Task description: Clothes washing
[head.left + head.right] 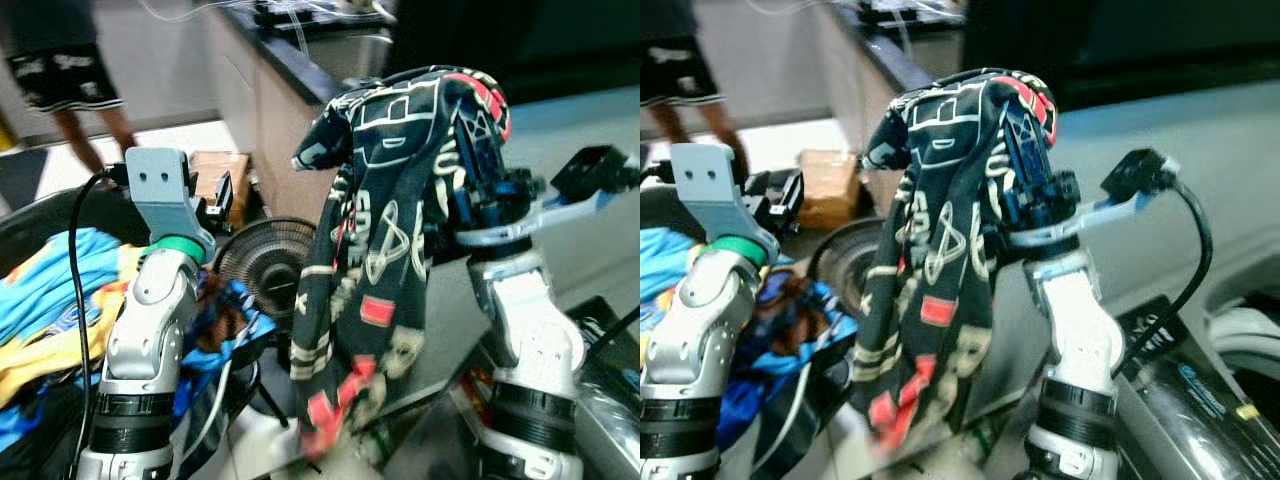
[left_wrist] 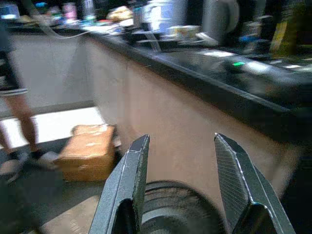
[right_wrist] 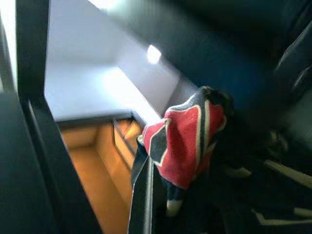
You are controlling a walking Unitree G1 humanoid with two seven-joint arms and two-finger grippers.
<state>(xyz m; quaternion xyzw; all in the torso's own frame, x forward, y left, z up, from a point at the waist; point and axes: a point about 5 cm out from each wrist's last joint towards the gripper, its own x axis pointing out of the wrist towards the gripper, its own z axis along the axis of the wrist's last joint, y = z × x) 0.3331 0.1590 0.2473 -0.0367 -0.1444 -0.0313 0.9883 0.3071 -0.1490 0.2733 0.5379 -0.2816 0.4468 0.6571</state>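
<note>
While right gripper (image 1: pixel 478 150) clamps patterned garment (image 1: pixel 380 240) aloft, left fingers (image 2: pixel 129 180) apart (basket (image 1: pixel 40 215) w/ clothes (image 1: pixel 60 290)).

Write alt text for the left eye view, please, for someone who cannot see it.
The robot's right end effector holds up a dark patterned garment with red patches, which hangs down in front of a counter. Its left end effector, open, is raised above a small fan on the floor, beside a pile of blue and yellow clothes. A person's legs stand behind.

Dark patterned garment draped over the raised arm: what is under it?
Under the dark patterned garment, the right gripper lifts it; its fingertips are covered. A round black fan stands behind.
</note>
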